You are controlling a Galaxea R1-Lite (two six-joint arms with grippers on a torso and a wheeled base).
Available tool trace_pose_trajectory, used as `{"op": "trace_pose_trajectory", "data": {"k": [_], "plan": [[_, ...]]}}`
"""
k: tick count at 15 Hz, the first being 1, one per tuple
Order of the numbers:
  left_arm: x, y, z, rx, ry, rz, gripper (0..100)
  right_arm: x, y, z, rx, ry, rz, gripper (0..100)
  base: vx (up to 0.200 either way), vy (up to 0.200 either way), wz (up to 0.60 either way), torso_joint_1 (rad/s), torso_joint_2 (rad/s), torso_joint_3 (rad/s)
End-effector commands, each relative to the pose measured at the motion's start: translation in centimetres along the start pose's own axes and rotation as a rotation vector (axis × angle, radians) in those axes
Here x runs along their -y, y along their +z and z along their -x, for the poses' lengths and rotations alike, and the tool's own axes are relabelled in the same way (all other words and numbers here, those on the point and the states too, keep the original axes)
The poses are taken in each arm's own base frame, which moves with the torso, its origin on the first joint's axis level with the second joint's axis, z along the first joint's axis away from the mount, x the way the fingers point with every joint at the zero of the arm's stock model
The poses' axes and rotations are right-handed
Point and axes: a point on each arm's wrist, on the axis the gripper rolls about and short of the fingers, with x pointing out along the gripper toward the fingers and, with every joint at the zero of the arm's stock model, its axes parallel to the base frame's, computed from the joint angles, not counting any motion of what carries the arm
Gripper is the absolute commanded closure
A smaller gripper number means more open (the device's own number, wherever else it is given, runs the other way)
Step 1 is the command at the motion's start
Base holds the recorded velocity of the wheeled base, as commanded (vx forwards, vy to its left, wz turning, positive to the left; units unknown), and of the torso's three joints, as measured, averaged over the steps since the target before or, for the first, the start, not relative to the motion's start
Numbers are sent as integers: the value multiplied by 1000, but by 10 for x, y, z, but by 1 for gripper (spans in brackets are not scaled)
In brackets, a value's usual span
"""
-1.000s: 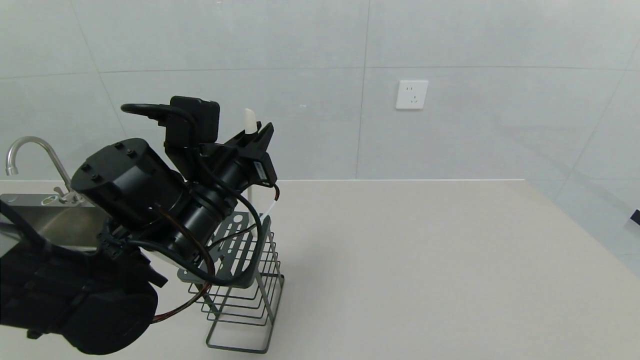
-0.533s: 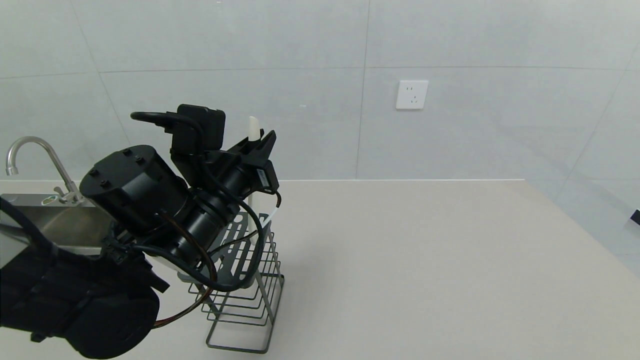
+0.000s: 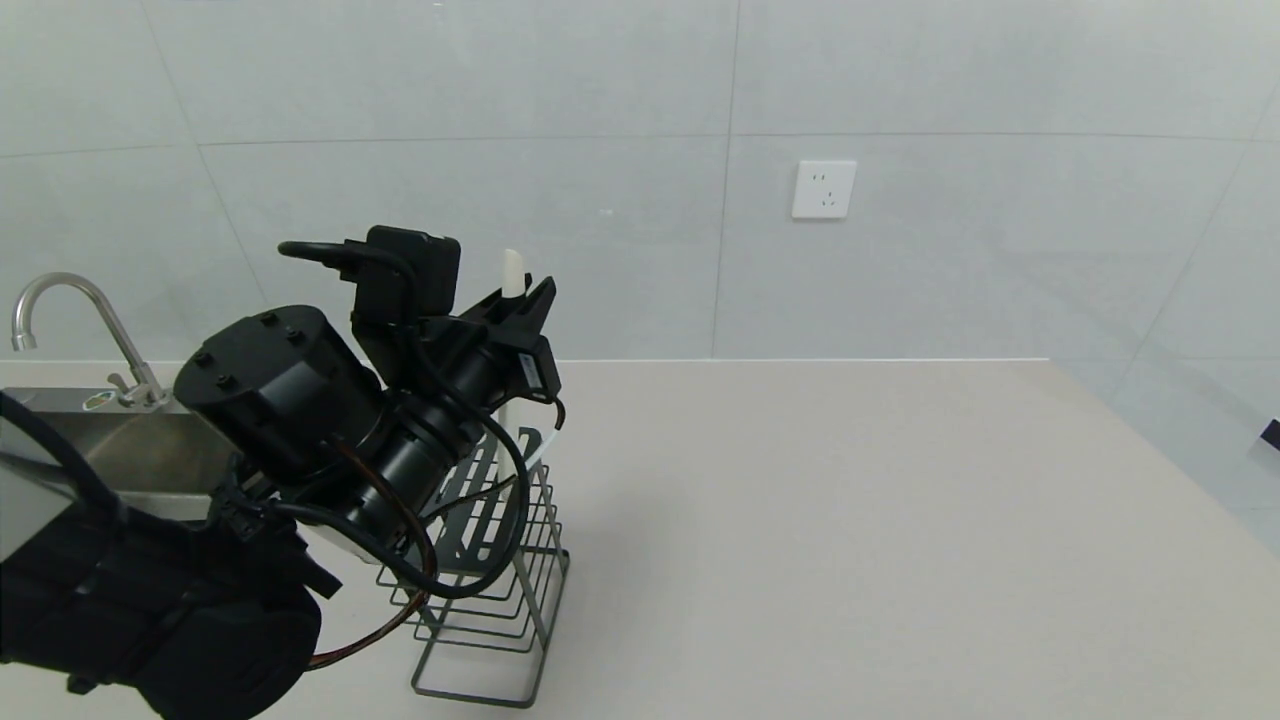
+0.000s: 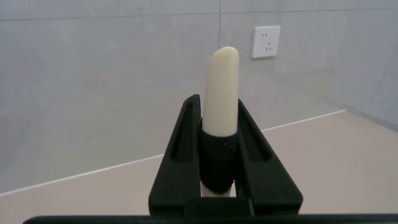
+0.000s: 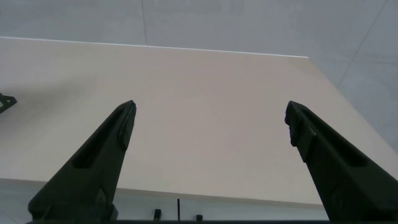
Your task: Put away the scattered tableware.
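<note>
My left gripper is shut on a white utensil handle, held upright above the dark wire rack near the counter's front left. In the left wrist view the rounded handle end sticks up between the black fingers of the left gripper. The arm's body hides the utensil's lower end and much of the rack's top. My right gripper is open over bare counter with nothing between its fingers.
A steel sink with a curved faucet lies at the left, behind the rack. The beige counter stretches free to the right. A wall socket sits on the tiled wall behind.
The left arm has shifted slightly downward with the utensil, bringing it lower over the rack. The gripper has stayed shut on it.
</note>
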Motion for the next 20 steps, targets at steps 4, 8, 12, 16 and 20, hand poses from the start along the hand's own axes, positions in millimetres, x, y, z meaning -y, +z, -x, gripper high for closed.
{"op": "trace_pose_trajectory", "data": {"k": [4,8,12,16,20], "plan": [[1,-10,-1,-33,6,11,100,0,0,0,0,2,1,0,0,0,0,0,0,0],[1,-14,2,-56,4,8,100,0,0,0,0,1,1,0,0,0,0,0,0,0],[-1,-15,2,-58,7,6,0,0,0,0,0,2,1,0,0,0,0,0,0,0],[-3,-9,2,-31,-9,-29,0,0,0,0,0,2,-1,0,0,0,0,0,0,0],[-34,14,-1,114,-356,-168,0,0,0,0,0,1,-4,0,0,0,0,0,0,0]]}}
